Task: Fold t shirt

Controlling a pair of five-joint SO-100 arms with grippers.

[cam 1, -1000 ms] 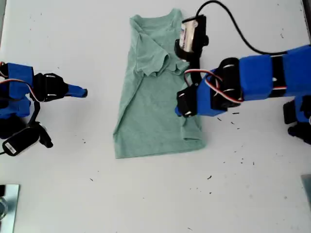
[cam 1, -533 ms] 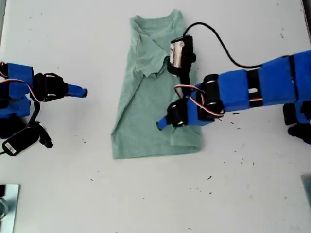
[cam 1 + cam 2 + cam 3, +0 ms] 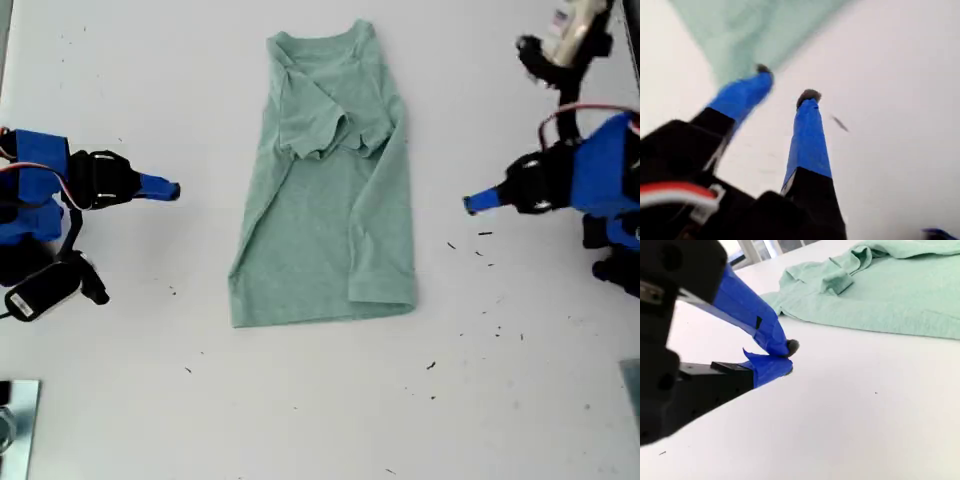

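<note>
My second gripper (image 3: 172,188) sits at the exterior view's left, low over the white table (image 3: 300,420) with its blue-taped jaws pressed together on nothing; in its own wrist view the two tips (image 3: 789,356) meet, and the cloth lies apart from them beyond a strip of bare table. Below that arm in the exterior view, a small black camera module (image 3: 40,292) is fixed to it by a bracket.

In the middle lies one t shirt (image 3: 320,220), the only cloth in view, flat on the table with its crew neck toward the exterior view's top edge. It is partly folded: both long sides are turned in over the body, so it forms a narrow upright strip, and one short sleeve lies crumpled across the chest. The hem edge is slightly uneven, with the folded flap on the exterior view's right ending a little higher than the rest.

At the exterior view's right, my first gripper (image 3: 472,203) is off the cloth, with bare table between its blue tip and the shirt's edge. Its wrist view, blurred, shows two blue fingers (image 3: 807,140) spread apart with empty table between them and the shirt (image 3: 750,35) just past the tips.

Two arms, two grippers, one shirt; a few dark specks (image 3: 484,234) dot the table near the first arm.
</note>
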